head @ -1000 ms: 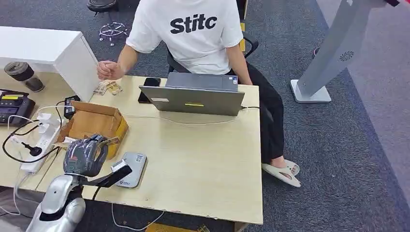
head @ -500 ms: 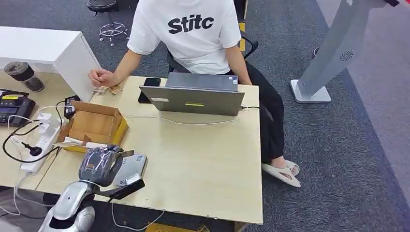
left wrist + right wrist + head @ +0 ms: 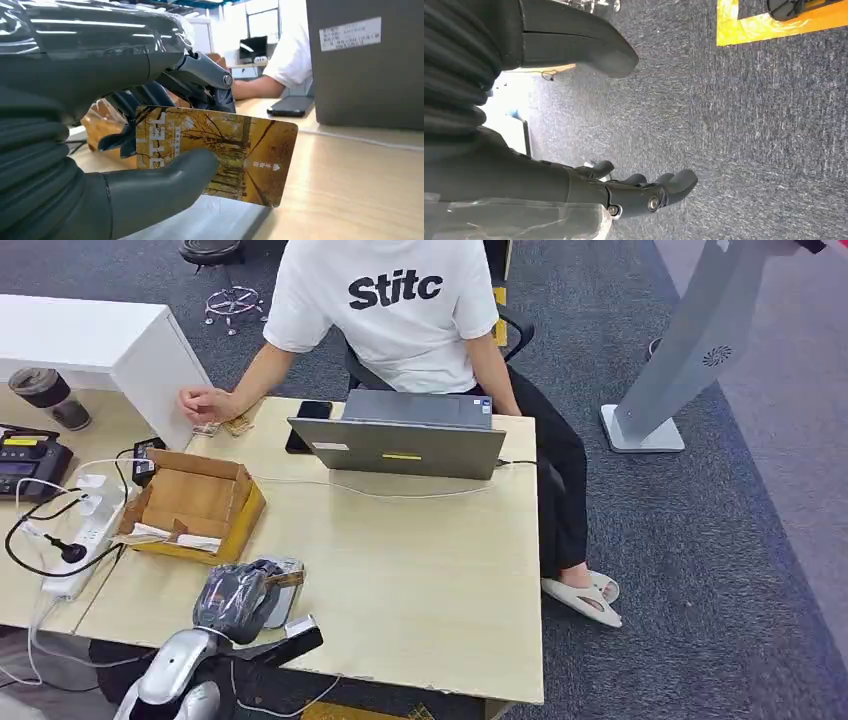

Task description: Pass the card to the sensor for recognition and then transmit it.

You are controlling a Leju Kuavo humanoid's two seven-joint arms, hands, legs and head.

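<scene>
Light wood laminate forms the tabletop (image 3: 420,570), and at its left side stand a white power strip (image 3: 85,530) and an open cardboard box (image 3: 195,502). Just to the right of the box, near the front edge, the left hand (image 3: 237,600) hovers over the grey card reader (image 3: 281,588), covering most of it in the head view. In the left wrist view the thumb and the dark fingers (image 3: 150,95) pinch the yellow hotel key card (image 3: 220,152), whose free end projects beyond the thumb with the reader's pale surface directly beneath. The step in hand is judged to be presentation of the card to the reader. For a reliable read, keep the card face roughly parallel to the reader top, lower it until close or lightly touching, and hold it steady; avoid letting the thumb shield the card's centre. Maintain the pinch so the card does not pivot on contact. Further right stand a grey laptop (image 3: 398,447) and a seated person (image 3: 390,300). The right hand (image 3: 644,192) hangs over grey carpet, its fingers spread and holding nothing.
</scene>
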